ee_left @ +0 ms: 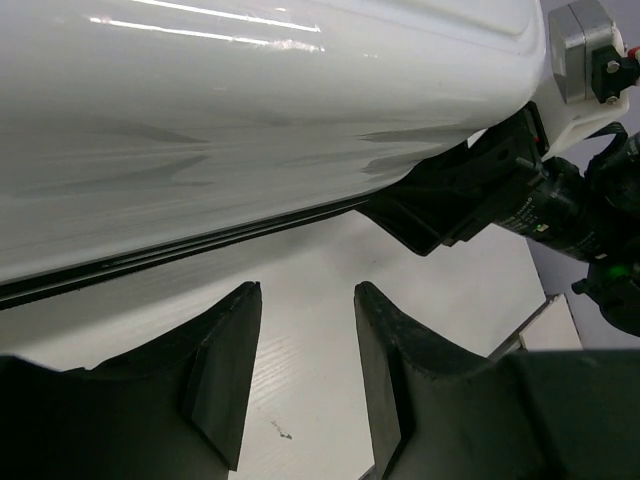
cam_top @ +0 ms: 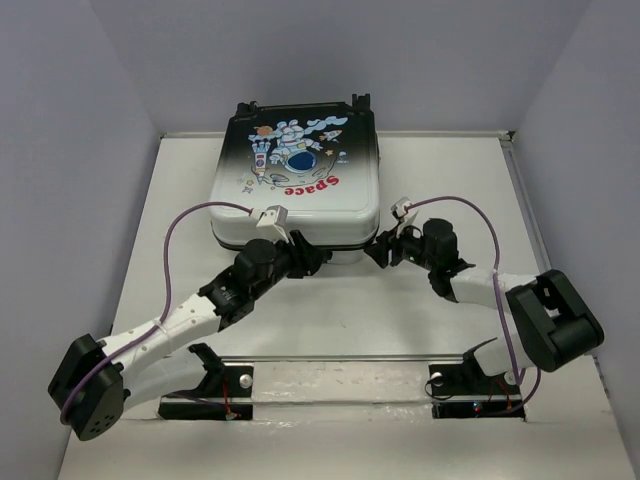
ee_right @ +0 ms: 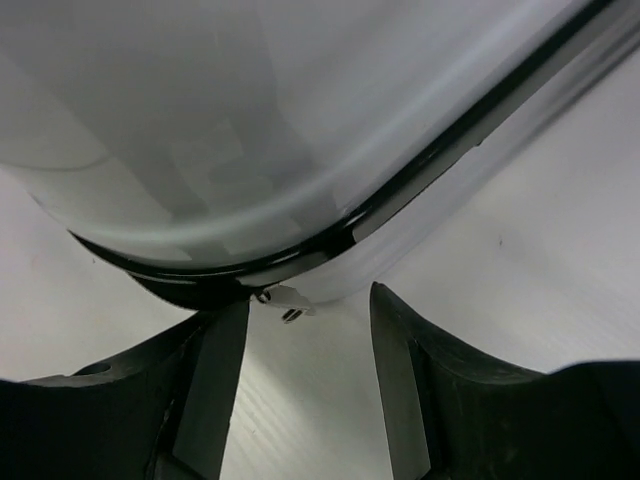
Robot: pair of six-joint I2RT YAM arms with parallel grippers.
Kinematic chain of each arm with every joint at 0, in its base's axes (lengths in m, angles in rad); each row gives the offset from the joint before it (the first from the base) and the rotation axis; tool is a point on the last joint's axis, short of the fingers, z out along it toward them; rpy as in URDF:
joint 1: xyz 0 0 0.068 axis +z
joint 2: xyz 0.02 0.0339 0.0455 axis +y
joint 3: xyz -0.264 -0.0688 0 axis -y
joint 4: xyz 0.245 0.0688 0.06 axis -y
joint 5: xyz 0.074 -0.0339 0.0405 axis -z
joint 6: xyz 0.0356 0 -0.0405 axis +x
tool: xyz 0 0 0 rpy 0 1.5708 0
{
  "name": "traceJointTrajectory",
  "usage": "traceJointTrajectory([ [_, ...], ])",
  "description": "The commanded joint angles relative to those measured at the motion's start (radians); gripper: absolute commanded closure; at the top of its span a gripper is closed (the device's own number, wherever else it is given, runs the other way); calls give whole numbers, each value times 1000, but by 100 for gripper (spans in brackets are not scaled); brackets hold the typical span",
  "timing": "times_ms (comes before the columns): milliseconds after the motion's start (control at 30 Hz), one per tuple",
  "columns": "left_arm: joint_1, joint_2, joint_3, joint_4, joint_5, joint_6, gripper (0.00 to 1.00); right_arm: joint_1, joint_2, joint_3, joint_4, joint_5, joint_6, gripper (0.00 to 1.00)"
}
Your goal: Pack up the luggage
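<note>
On white table, glossy rounded hard-shell luggage, black seam

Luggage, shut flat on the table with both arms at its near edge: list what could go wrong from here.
1. The zipper pull is tiny and sits off-centre between the right fingers; closing may miss it.
2. The luggage has a glossy shell, so the left fingers could slip or shove it away.
3. Both sets of fingers crowd one edge and might collide.
</note>
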Motion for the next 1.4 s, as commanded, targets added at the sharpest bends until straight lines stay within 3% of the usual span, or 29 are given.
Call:
traceJointTrajectory([
  [0, 1, -12, -11, 32, 6, 12, 47, 2, 64, 32, 220, -53, -34, 45],
  [133, 1, -15, -18, 43, -14, 13, 48, 2, 107, -5, 425, -93, 40, 58],
  [233, -1, -5, -15, 44, -28, 20, 48, 2, 134, -26, 560, -109, 103, 85],
  [300, 1, 9, -11, 44, -36, 26, 48, 2, 144, -34, 610, -106, 131, 93],
  [400, 1, 31, 6, 50, -43, 35, 48, 2, 118, -71, 677, -95, 183, 93],
  [500, 1, 66, 37, 69, -59, 52, 48, 2, 44, -109, 621, -63, 217, 93],
  [600, 1, 123, 90, 86, -79, 69, 48, 104, -103, -145, 336, 35, 177, 93],
  [800, 1, 206, 190, 112, -102, 81, 48, 403, -272, -165, 21, 275, 188, 93],
  [900, -1, 236, 221, 124, -74, 72, 48, 474, -243, -134, -10, 334, 229, 93],
  [1033, 1, 270, 235, 139, -62, 61, 48, 650, -151, -7, -73, 527, 272, 93],
  [1133, 1, 293, 235, 155, -43, 50, 48, 715, -52, 100, -24, 623, 311, 93],
  [1267, 7, 269, 242, 118, -66, 67, 49, 760, 52, 178, 56, 800, 369, 93],
  [1367, 22, 191, 251, 16, -86, 102, 48, 760, 78, 176, 111, 822, 383, 93],
])
